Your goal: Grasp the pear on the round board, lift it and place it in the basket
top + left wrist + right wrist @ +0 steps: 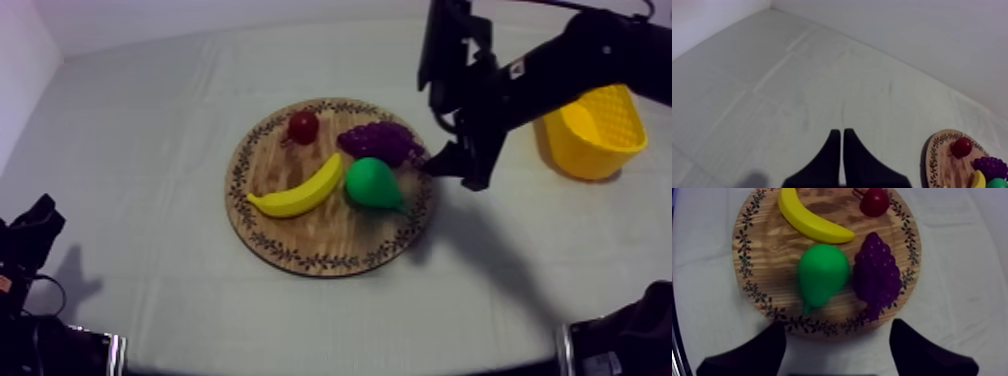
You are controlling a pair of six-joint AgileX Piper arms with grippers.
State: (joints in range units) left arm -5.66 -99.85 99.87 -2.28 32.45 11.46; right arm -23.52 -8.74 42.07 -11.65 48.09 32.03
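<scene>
One pear [372, 184] lies on the board [300, 250], near its middle, beside the grapes [380, 142]. Right gripper [452, 168] hangs open at the board's rim; left gripper [839, 132] is closed, empty, well apart from the board.

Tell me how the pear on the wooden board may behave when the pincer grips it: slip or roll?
The pear looks smooth and rounded, so it may slip in the open right pincer. Lying on its side and tapering to one end, it would probably roll in a curve if pushed. The bunch of grapes beside it might get nudged.
</scene>
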